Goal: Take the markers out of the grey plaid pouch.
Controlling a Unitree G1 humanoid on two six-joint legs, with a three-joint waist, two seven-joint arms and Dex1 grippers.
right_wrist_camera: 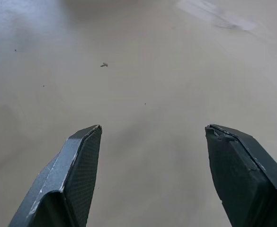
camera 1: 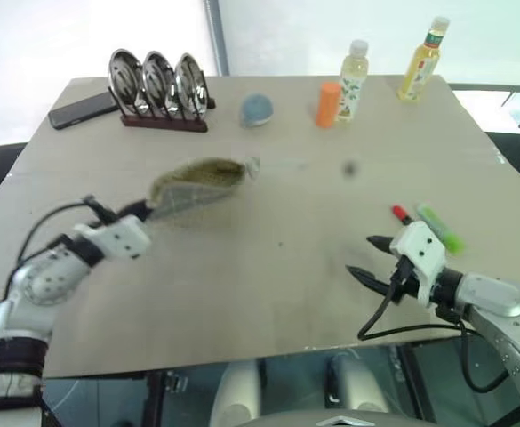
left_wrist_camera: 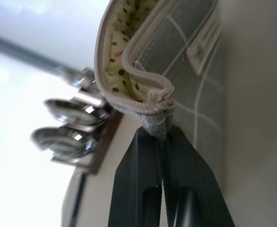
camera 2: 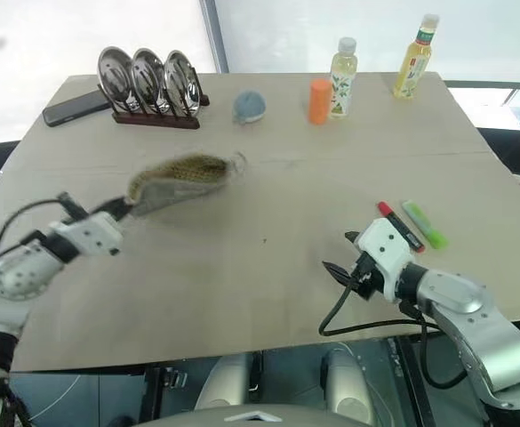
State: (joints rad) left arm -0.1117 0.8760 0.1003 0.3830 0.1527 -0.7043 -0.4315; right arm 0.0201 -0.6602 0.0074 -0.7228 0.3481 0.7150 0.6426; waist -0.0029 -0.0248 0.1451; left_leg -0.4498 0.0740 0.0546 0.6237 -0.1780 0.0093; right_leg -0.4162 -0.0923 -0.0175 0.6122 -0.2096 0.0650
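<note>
no words can be read. left gripper (left_wrist_camera: 163, 142) pinches the pouch (camera 1: 197, 182) corner; pouch at its 1 o'clock. right gripper (camera 1: 362, 258) is wide apart, empty; markers (camera 1: 428, 222) at 1 o'clock.

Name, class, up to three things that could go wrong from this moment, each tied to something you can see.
1. The left gripper pinches the grey plaid pouch only at one corner, above the table; the fabric could slip free.
2. The red-capped marker and green highlighter lie loose beside the open right gripper; a careless arm move might roll them towards the edge.
3. The swinging pouch could reach the rack of metal lids behind it.
</note>
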